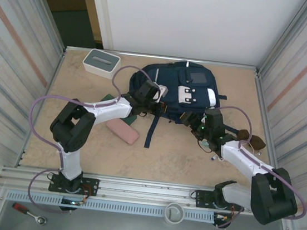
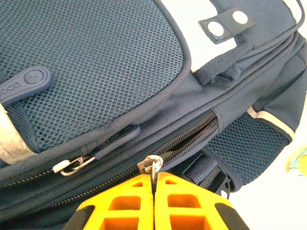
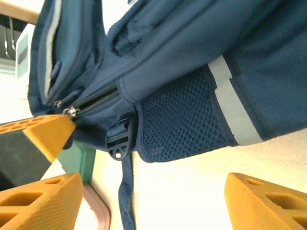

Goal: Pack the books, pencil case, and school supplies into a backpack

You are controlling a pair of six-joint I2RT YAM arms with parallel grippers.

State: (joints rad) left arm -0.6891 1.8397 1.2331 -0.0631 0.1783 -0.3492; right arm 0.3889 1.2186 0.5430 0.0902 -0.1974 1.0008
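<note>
**At the far middle of the desk, a backpack pinned by its zip**

Across the pale desk (image 1: 181, 163) the navy backpack (image 1: 172, 78) lies flat, front pocket and white patches facing up, its straps trailing toward the arms. That seems the reason for the lie of it: flat on its back, the side zip is in easy reach of both arms, which come in from either flank.

Down at the bag's near edge, the left tool (image 2: 154, 183) is pressed fully shut, its orange fingers nipping the metal zip pull (image 2: 154, 168). I'd guess it means to drag the slider along and widen the mouth; the teeth look parted on one side of it already.

Opposite, the right tool (image 3: 154, 181) stands wide open beside the bag's mesh side pocket, with nothing gripped between its fingers. It may be placed there to steady the fabric.

Nearer the left arm, the pink pencil case (image 1: 122, 131) waits outside the bag, unpacked.
</note>
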